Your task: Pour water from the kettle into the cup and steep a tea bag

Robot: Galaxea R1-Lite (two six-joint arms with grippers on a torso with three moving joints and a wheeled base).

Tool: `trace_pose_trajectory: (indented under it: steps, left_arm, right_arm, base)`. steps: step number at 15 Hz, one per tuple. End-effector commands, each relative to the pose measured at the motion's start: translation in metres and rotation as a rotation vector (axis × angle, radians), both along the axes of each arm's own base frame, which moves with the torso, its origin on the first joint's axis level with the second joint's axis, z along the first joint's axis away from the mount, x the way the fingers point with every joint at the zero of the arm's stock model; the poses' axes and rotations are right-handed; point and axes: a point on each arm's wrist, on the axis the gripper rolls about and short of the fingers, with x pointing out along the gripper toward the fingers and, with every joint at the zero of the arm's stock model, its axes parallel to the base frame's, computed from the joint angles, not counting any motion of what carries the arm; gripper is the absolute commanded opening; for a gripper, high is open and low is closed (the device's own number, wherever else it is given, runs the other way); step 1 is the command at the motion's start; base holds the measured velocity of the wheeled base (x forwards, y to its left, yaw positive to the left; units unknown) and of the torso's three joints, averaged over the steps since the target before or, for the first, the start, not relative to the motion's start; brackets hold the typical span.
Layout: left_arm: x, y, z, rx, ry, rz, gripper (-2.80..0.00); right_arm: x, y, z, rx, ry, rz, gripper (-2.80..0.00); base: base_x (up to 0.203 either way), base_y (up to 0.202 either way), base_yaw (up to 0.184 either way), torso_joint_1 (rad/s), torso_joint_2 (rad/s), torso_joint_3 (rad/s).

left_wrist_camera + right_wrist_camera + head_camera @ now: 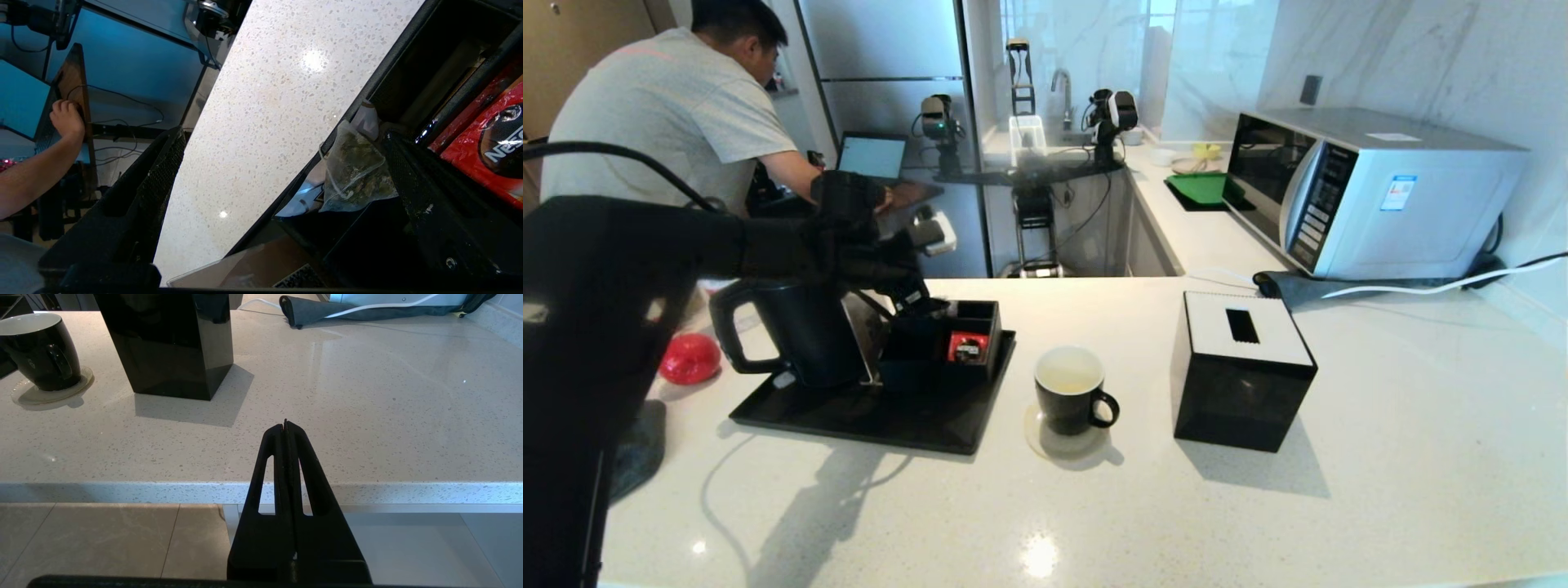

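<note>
We hover left gripper (282, 163), fingers spread, at tea bag (355, 171) in box. Right gripper (285, 424) parked, fingers pressed together. Cup (1068, 390) awaits bag; steeping left.

The left gripper (282, 171) has its fingers spread wide over the black box's (947, 339) edge. One finger (425, 196) sits inside, squeezed between the tea bag (355, 171) and the red packets (486, 139). The other finger (135, 204) hangs outside over bare counter (265, 102). The kettle (796, 331) stands close beside.

Speckled polished stone counter (1143, 506), glossy black tissue box (1241, 384), translucent mesh tea bag (355, 171).
</note>
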Motion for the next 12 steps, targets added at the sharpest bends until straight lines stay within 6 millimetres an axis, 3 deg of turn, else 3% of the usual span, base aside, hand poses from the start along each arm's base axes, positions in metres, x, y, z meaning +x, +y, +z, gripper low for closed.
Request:
trace_pose_trajectory:
  steps: [1, 12]
  left_arm:
    - [-0.0025, 0.0018, 0.0048, 0.007, -0.009, 0.003, 0.00]
    - [-0.0079, 0.0069, 0.0020, 0.124, 0.038, -0.014, 0.00]
  right_arm:
    - [0.0001, 0.0000, 0.0000, 0.000, 0.001, 0.000, -2.80]
    - [0.0001, 0.0000, 0.0000, 0.000, 0.001, 0.000, -2.80]
  base:
    - [0.000, 0.000, 0.000, 0.000, 0.00, 0.000]
    - [0.000, 0.000, 0.000, 0.000, 0.00, 0.000]
